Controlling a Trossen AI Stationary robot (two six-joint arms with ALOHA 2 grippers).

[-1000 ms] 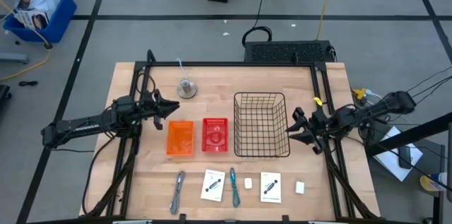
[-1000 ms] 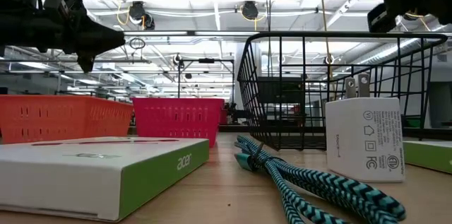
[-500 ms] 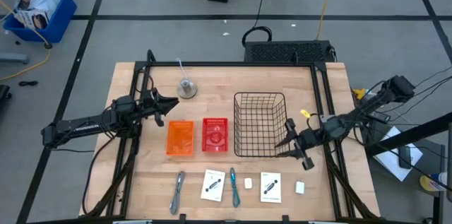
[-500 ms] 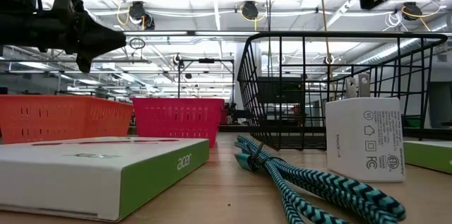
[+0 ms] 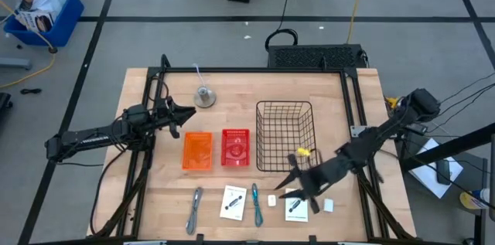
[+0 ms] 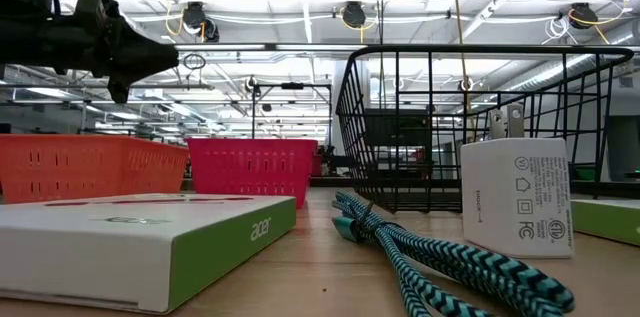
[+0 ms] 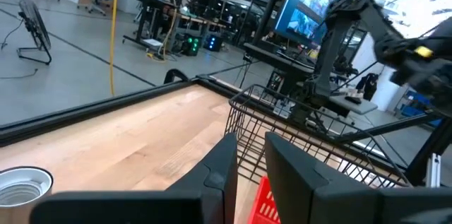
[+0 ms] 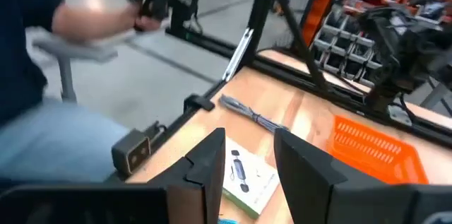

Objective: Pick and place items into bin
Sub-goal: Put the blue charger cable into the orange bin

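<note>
We see the items lying in a row along the tabletop's [image 5: 348, 222] near edge: a grey cable [image 5: 194, 209], a white box [image 5: 233, 202], a teal braided cable [image 5: 255, 204], a small white charger [image 5: 272, 199], a second white box [image 5: 296, 205] and another white charger [image 5: 329, 205]. Our right pincer [image 5: 300, 183] hovers directly above the second box, fingers spread apart, with the small charger just beside it. The black wire basket [image 5: 286, 137] stands just behind it. Our left pincer [image 5: 182, 116] waits well apart, beside the orange bin [image 5: 197, 151] and red bin [image 5: 236, 148], its fingers open.
</note>
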